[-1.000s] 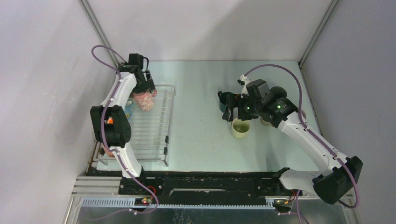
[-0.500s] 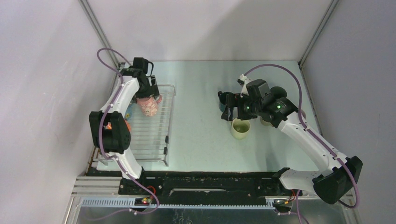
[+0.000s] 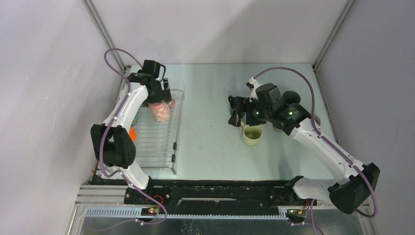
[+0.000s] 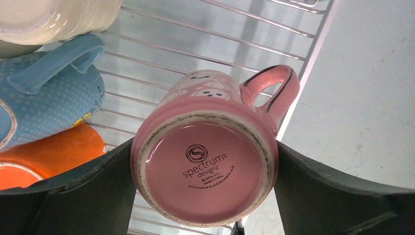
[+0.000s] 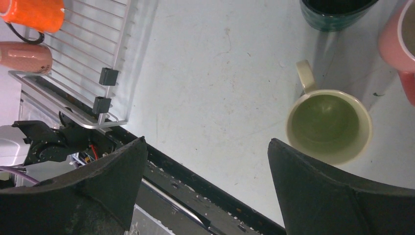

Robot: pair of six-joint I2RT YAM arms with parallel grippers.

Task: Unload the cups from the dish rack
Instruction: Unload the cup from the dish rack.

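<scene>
Over the far right part of the rack, the left gripper pinches the pink mug. Its fingers stand wide and press the mug's wall from both sides. The mug is tipped so that its base faces the wrist camera, with the handle pointing right, toward the rack's edge rod. Left of it in the rack lie a blue mug, an orange mug just under that one and touching it, and a cream mug farther off. Right of the rack, well apart from it, the right gripper hangs over the bare table with its jaws spread and nothing between them. A pale green mug stands upright on the table just right of that gripper, mouth up, its handle toward the far left. Beyond it stand a teal mug and, at the right edge of the wrist view, a salmon mug, both only partly seen.
</scene>
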